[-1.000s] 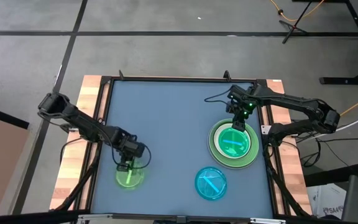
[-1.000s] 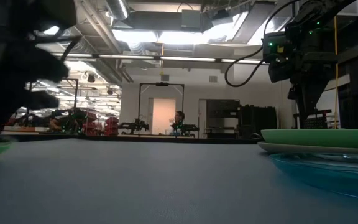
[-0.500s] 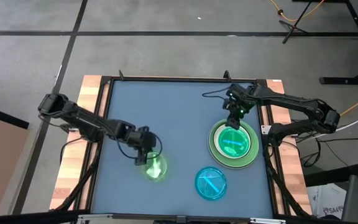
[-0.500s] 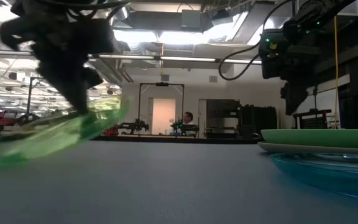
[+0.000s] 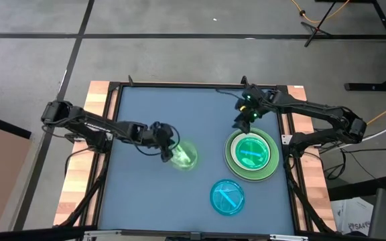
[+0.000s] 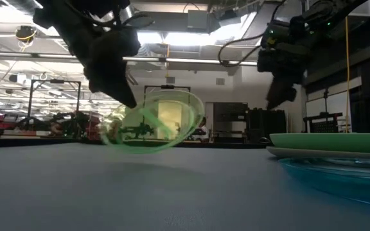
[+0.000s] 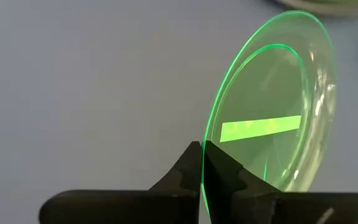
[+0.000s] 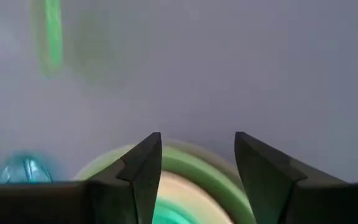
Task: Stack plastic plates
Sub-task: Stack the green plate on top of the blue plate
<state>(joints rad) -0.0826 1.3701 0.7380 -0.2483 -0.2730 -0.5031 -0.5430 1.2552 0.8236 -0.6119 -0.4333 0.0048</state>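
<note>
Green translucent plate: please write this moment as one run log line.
left gripper: shut on small translucent green plate, tilted, off table | right gripper: open, empty, above stack | blue plate: on table

You have a blue-grey table mat (image 5: 179,120) as the landmark, with a black frame (image 5: 193,85) touching its edges. Pale wooden boards (image 5: 86,161) lie just outside that frame, on both flanks of the mat. Around it spreads grey floor (image 5: 179,53) crossed by dark lines. Beyond the mat's far edge you see ceiling lights (image 6: 172,37) and a bright doorway (image 6: 167,119).
</note>
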